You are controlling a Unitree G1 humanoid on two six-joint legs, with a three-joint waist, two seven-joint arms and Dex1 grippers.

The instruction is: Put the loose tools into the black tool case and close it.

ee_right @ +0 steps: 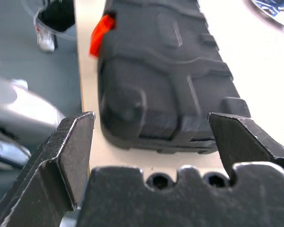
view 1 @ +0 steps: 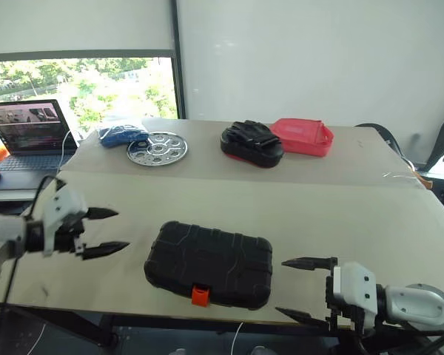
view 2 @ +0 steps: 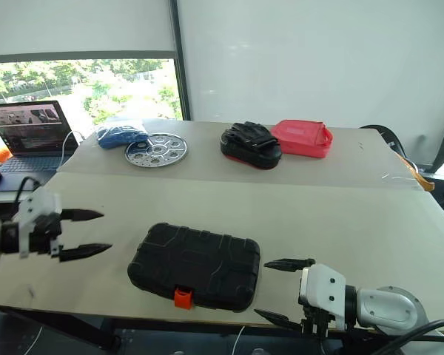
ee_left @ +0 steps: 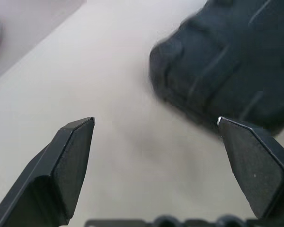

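The black tool case point(view 1: 209, 264) lies shut and flat on the beige table, near the front edge, with its small orange latch point(view 1: 200, 296) facing me. My left gripper point(view 1: 122, 229) hovers just left of the case, open and empty, pointing toward it. On the case's right, my right gripper point(view 1: 281, 287) is also open and empty, low over the front edge. The right wrist view looks along the case's point(ee_right: 165, 71) end, with the latch point(ee_right: 100, 34) at its side. A blurred corner of the case point(ee_left: 227, 61) appears in the left wrist view. The loose tools are out of view.
At the back of the table are a round perforated steel plate point(view 1: 157, 148), a blue bundle point(view 1: 122, 134), a black glove heap point(view 1: 251, 143) and a red pouch point(view 1: 303, 136). A laptop point(view 1: 29, 133) stands on a side table at the far left.
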